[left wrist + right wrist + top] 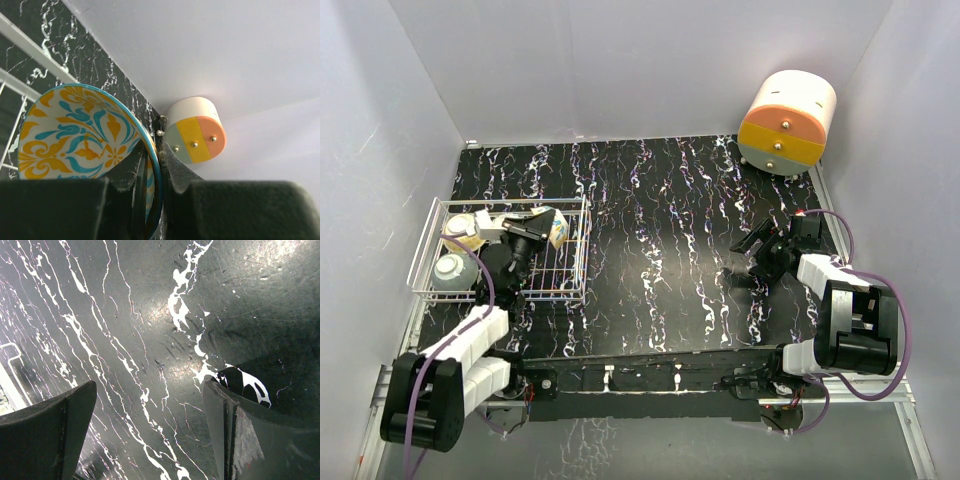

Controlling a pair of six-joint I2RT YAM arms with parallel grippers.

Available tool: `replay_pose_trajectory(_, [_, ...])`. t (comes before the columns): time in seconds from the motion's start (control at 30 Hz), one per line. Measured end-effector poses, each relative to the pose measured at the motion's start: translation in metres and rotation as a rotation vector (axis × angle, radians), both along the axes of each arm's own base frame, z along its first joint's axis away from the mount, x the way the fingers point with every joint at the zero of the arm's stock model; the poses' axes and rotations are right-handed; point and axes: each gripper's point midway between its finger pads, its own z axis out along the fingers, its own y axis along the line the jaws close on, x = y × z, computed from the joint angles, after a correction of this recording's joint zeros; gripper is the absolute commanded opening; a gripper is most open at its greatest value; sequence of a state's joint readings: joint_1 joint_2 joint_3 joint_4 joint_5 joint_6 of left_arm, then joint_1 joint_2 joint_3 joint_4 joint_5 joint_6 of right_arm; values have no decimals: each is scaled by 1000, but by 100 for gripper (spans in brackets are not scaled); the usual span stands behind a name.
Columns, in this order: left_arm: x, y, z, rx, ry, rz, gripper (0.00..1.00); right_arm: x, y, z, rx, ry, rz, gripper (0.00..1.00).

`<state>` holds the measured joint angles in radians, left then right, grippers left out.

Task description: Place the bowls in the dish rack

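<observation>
Left end effector (pixel 542 233) clenched on the rim of the yellow-teal bowl (pixel 85 135). It holds the bowl on edge inside the dish rack (pixel 578 264), at the far right corner, tight to the wire side. Pale bowl (pixel 461 227) and grey bowl (pixel 450 271) fill the rack's left end. Right end effector (pixel 145 425) released, empty, over bare desk (pixel 660 220) well right of the rack. Drawer unit (pixel 787 122) is further right still, well apart.
</observation>
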<state>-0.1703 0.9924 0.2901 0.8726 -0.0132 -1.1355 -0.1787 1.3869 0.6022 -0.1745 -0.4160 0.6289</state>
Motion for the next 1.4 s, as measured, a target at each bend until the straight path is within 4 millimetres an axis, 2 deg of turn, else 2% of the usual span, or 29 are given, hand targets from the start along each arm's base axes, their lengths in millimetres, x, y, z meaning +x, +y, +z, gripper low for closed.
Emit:
replay_pose_trajectory(0.2, [7,-1,-38,-44,73,0,0,0,0,0,-1,0,0,91])
replay_pose_trajectory(0.27, [8,-2,-44,-50,87,0,0,0,0,0,-1,0,0,91])
replay_pose_trajectory(0.8, [16,-3,-58,-160,31,-6,0,3,0,0,1,-11,1,91])
replay_pose_trajectory(0.93, [10,0,-61,-194,39,8,0,4,0,0,2,-13,1,91])
replay_pose_trajectory(0.97, [8,2,-60,-205,40,14,3,5,0,0,2,-15,2,91])
replay_pose_trajectory(1.0, [4,3,-60,-212,42,19,13,5,0,0,3,-16,3,91])
replay_pose_trajectory(1.17, [-13,19,-60,-200,67,90,44,7,0,0,5,-22,5,91])
replay_pose_trajectory(1.3, [-21,34,-60,-181,99,163,55,7,0,0,5,-24,4,90])
replay_pose_trajectory(1.4, [-25,39,-74,-163,161,194,58,7,0,0,6,-25,5,91])
